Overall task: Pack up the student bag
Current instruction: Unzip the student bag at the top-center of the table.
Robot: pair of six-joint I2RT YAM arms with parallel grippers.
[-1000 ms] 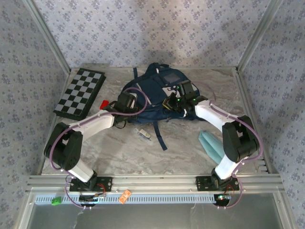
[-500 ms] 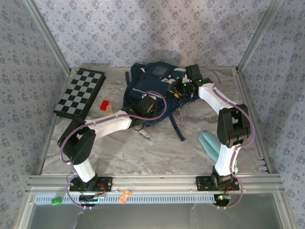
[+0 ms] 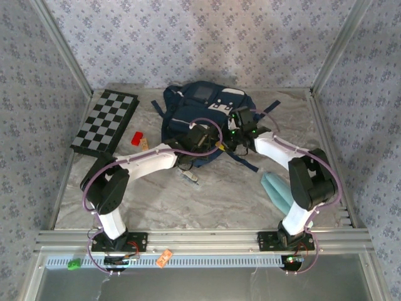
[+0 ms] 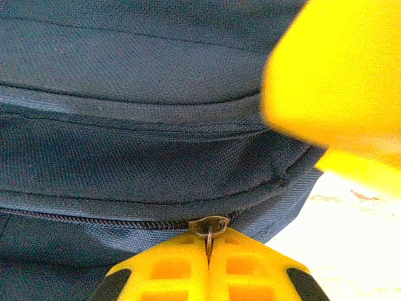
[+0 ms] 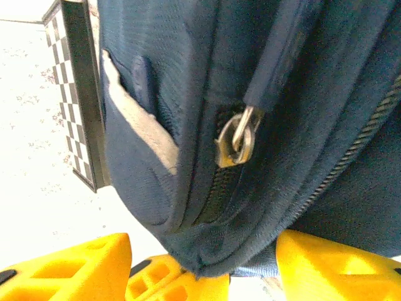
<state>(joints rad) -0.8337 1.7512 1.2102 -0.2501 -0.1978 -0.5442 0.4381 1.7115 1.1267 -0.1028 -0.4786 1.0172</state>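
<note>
Now versus one second back: the student bag [image 3: 200,119] has shifted toward the back wall and a little left, and it lies flatter and more spread. Half a second back the right gripper [image 3: 240,128] was at the bag's far right corner. It has since come nearer, to the bag's right edge. The left gripper [image 3: 195,139] has moved right along the bag's near edge.

Bag position: far centre of the table [image 3: 219,188], right of the chessboard [image 3: 105,122] and apart from it.

Bag orientation: the long axis runs roughly from the back wall toward the arms, with the near end skewed slightly left. The white-patched pocket faces up at the far end. Dark straps trail right and toward the near side. Cannot tell which end is the top.

Left gripper, wrist view [image 4: 210,251]: yellow fingers are closed together, pinching the metal zipper pull [image 4: 208,227] at the bag's seam.

Right gripper, wrist view [image 5: 207,266]: the jaws are spread apart, with a lower corner of the bag hanging between the fingers. Nothing is clamped. A zipper slider [image 5: 238,138] hangs above them.
</note>
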